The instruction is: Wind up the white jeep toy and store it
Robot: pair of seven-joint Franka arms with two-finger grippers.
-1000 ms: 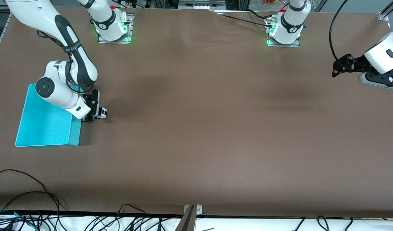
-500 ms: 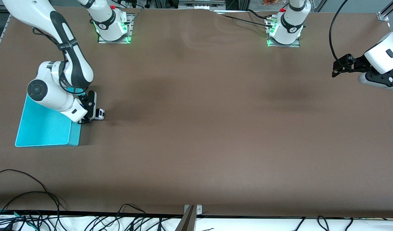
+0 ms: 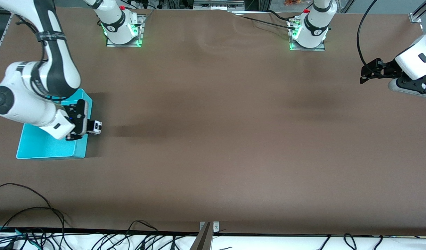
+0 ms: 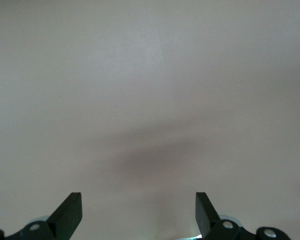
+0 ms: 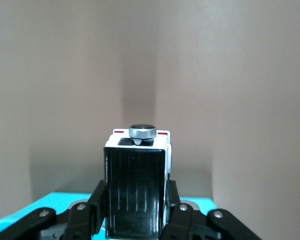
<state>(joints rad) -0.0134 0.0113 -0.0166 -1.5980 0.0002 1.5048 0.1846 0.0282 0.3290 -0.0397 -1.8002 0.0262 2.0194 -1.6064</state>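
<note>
The white jeep toy (image 3: 96, 126) is tiny, with a black roof (image 5: 135, 180) and a silver spare wheel at its end. My right gripper (image 3: 89, 127) is shut on it, one finger on each side, as the right wrist view shows (image 5: 135, 207). The toy hangs in the air just over the edge of the turquoise bin (image 3: 42, 147) that faces the middle of the table. A strip of that bin (image 5: 20, 217) shows under the fingers. My left gripper (image 3: 363, 73) waits open over the table at the left arm's end, nothing between its fingers (image 4: 139, 212).
The brown table covering (image 3: 216, 139) spreads bare between the two arms. Loose black cables (image 3: 32, 208) lie along the edge nearest the front camera. The arm bases (image 3: 122, 31) stand at the farthest edge.
My right arm has carried the jeep sideways toward the bin, from beside the bin's wall to over its edge. The left arm has stayed still.
</note>
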